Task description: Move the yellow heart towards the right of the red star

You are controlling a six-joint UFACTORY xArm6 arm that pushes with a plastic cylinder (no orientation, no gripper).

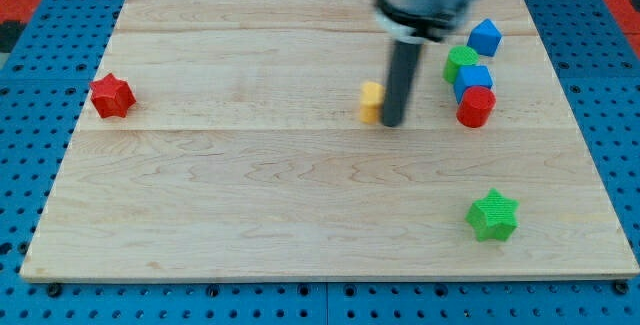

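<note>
We see a pale wooden board (300, 195) with light grain on a blue pegboard (30, 145). Our red star (112, 96) sits near its left edge; a yellow block (371, 101) lies near its middle; two blue blocks (485, 37) (474, 77), a green block (460, 62), a red block (476, 107) lie toward its top right corner; a green star (493, 215) nears its bottom right corner. Our tip (393, 123) is dark.
</note>
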